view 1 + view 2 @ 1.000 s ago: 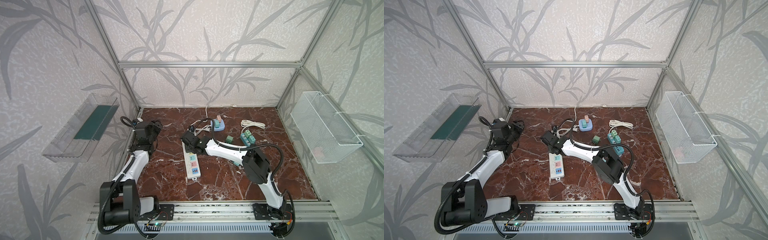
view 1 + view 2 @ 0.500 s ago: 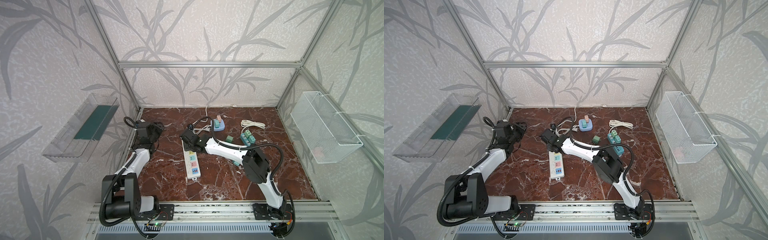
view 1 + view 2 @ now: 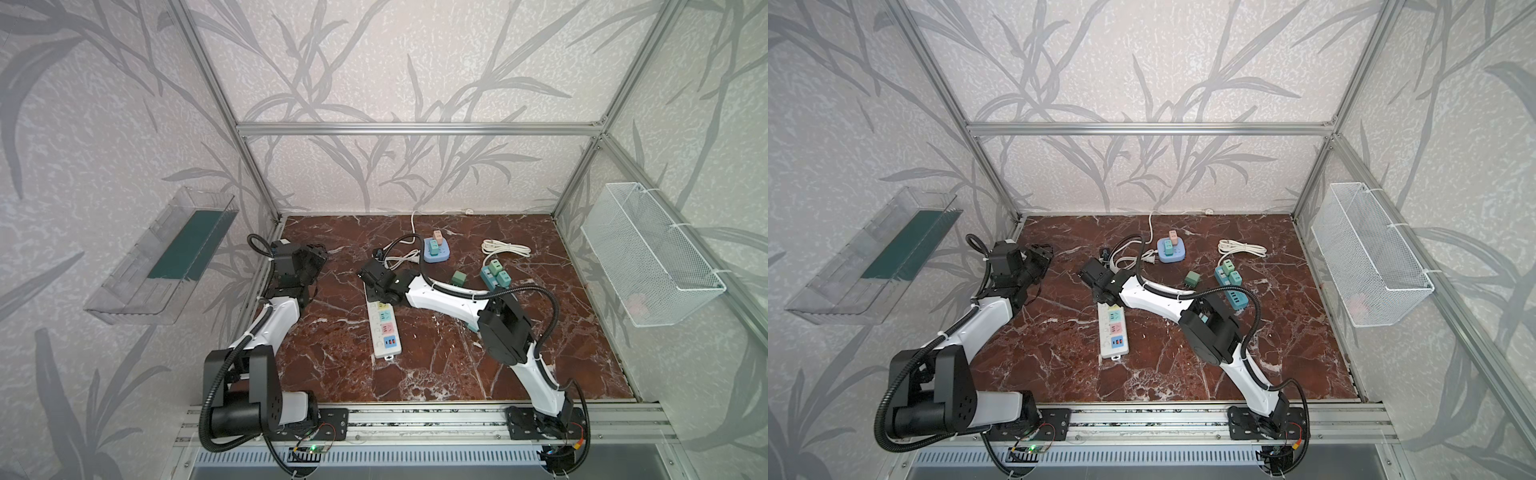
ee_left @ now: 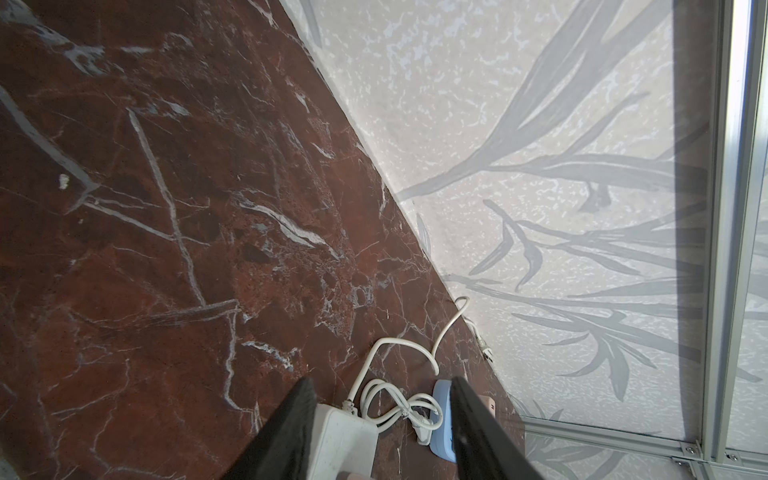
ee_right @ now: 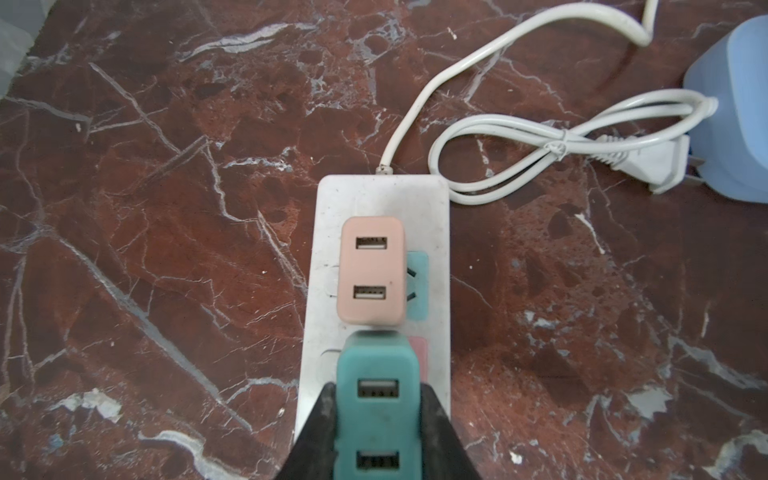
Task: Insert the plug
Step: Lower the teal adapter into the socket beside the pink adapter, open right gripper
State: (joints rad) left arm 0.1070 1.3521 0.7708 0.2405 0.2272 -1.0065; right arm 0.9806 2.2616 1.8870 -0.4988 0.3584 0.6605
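Clear tray (image 3: 166, 257) on the L wall: see-through plastic, long trough shape, holds 1 flat dark-green pad (image 3: 189, 243). Mesh basket (image 3: 648, 253) on the R wall: white wire, box-shaped. 1 pale pinkish thing lies low in its near end, too faint to name.

Blue hub (image 3: 436, 251), smooth rounded plastic, carries 2 small adapters upright, 1 pink and 1 teal. Teal strip (image 3: 494, 278) carries 2 green adapters at its far end. Green cube adapter (image 3: 459, 277) sits loose on the floor just beside the teal strip.

White strip (image 3: 384, 328): long matte rectangle w/ rounded corners, scuffed, sockets marked by pastel patches. Pink adapter (image 5: 372, 270) is plugged in near the strip's cord end. It is a rounded block w/ 2 USB slots on top. Teal plug (image 5: 376, 415), same shape w/ 2 USB slots, stands right beside it over the pink-patched socket. Whether its pins are fully home, can't tell. R gripper (image 5: 376, 399) pinches the teal plug, black fingers tight on both long sides.

L gripper (image 4: 382, 399) hangs near the L wall, fingers spread, nothing btwn them.

White cord (image 5: 540, 137): glossy, looped, cinched w/ 1 tie, flat plug end beside the hub. Floor (image 3: 457, 365): red-brown marble look, white veins.
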